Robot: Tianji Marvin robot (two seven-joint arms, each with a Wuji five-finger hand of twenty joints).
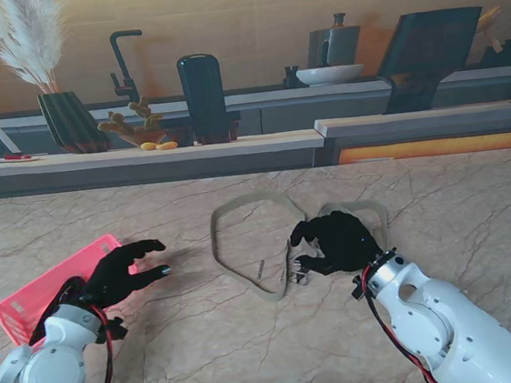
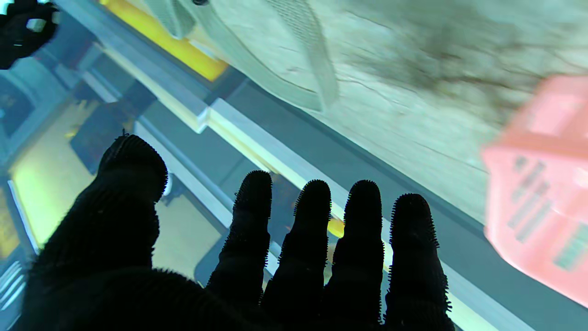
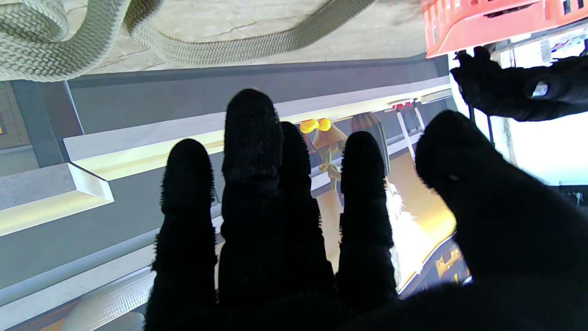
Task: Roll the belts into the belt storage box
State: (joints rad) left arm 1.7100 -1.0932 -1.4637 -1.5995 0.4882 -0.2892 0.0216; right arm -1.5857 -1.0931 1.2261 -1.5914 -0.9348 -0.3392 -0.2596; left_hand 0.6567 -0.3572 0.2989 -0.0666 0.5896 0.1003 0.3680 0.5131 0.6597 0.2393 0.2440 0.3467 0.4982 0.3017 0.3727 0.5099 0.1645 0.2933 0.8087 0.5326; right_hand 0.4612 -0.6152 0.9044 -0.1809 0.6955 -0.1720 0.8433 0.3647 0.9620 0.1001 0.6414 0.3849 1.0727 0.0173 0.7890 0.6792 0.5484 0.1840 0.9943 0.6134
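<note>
The belt (image 1: pixel 243 248), a tan woven strap, lies unrolled in a loose, irregular loop on the marble table (image 1: pixel 477 214), with its buckle end (image 1: pixel 296 274) turned toward the robot, just beside the fingertips of the right hand (image 1: pixel 334 243). A further stretch of strap curves round the far side of that hand; whether it belongs to the same belt or to a second one cannot be told. The right hand hovers low over this part of the belt with its fingers partly bent and the thumb held apart; the right wrist view shows nothing between them, so it appears to hold nothing, though from the stand's view it is unclear whether the palm touches the strap beneath it. That placement suits a start at the buckle end, where a roll is most easily begun.

The pink slatted belt storage box (image 1: pixel 51 286) stands well to the left of the belt, at the table's near left edge, tilted in this view, and holds a coiled black belt. The left hand (image 1: pixel 127 271) is held just beside the box on the side facing the belt, fingers spread apart and gripping nothing, apparently waiting to steady the box or receive the rolled strap. Judged from this layout, rolling of the tan belt has not yet begun.
</note>
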